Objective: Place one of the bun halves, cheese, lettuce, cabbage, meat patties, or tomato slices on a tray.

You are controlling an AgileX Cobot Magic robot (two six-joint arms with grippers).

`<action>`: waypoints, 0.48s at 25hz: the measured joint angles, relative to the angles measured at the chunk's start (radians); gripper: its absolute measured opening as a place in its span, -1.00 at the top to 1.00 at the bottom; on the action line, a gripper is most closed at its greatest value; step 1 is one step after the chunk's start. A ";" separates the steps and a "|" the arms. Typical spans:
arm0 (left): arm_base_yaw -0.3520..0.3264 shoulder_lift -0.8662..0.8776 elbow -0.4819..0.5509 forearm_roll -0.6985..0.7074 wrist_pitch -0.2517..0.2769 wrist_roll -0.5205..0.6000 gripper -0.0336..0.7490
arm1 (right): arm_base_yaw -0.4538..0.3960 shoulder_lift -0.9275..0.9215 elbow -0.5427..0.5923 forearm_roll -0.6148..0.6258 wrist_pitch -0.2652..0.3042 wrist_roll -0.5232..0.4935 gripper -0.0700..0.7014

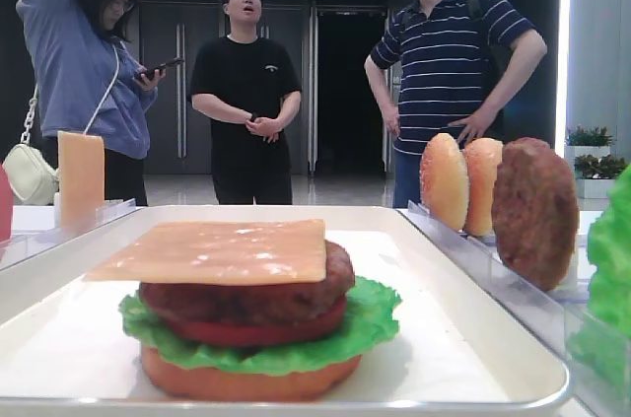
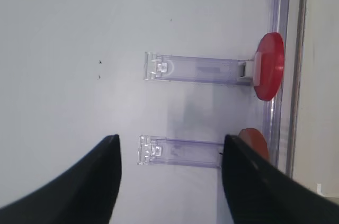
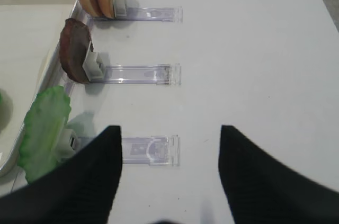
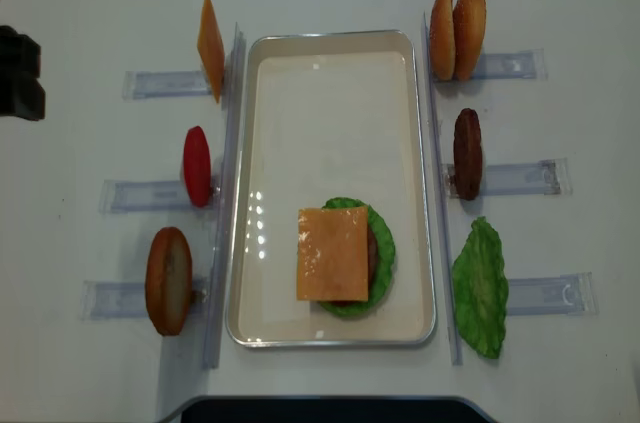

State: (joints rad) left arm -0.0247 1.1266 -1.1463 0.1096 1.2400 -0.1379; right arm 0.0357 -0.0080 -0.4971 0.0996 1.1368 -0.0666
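On the white tray [image 4: 330, 73] lies a stack. The cheese [image 4: 333, 253] is on top, over a meat patty [image 1: 246, 299], a tomato slice [image 1: 256, 331], lettuce [image 1: 365, 328] and a bun half [image 1: 246, 378]. Standing in holders on the right are two bun halves [image 4: 458, 33], a patty [image 4: 467, 153] and lettuce [image 4: 481, 286]. On the left stand cheese [image 4: 210, 46], a tomato slice [image 4: 197, 165] and a bun half [image 4: 169, 280]. My right gripper [image 3: 169, 127] is open over the lettuce's holder [image 3: 151, 151]. My left gripper [image 2: 170, 137] is open over the bun's holder [image 2: 180, 152]. Both are empty.
Narrow clear plastic holders [image 4: 510, 178] lie on the white table on both sides of the tray. Part of my left arm is over the table's left edge. Three people [image 1: 246, 92] stand beyond the far end of the table.
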 joint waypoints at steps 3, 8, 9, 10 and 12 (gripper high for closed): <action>0.000 -0.080 0.029 -0.001 0.001 0.000 -0.27 | 0.000 0.000 0.000 0.000 0.000 0.000 -0.26; 0.000 -0.202 0.090 -0.003 0.003 0.000 -0.27 | 0.000 0.000 0.000 0.000 0.000 0.000 -0.26; 0.000 -0.226 0.102 -0.004 0.004 0.000 -0.27 | 0.000 0.000 0.000 0.000 0.000 0.000 -0.26; 0.000 -0.249 0.116 -0.004 0.004 0.000 -0.27 | 0.000 0.000 0.000 0.000 0.000 0.000 -0.26; 0.000 -0.292 0.143 -0.004 0.005 0.000 -0.27 | 0.000 0.000 0.000 0.000 0.000 0.000 -0.26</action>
State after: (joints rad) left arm -0.0247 0.8346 -1.0037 0.1052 1.2452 -0.1383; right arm 0.0357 -0.0080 -0.4971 0.0996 1.1368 -0.0666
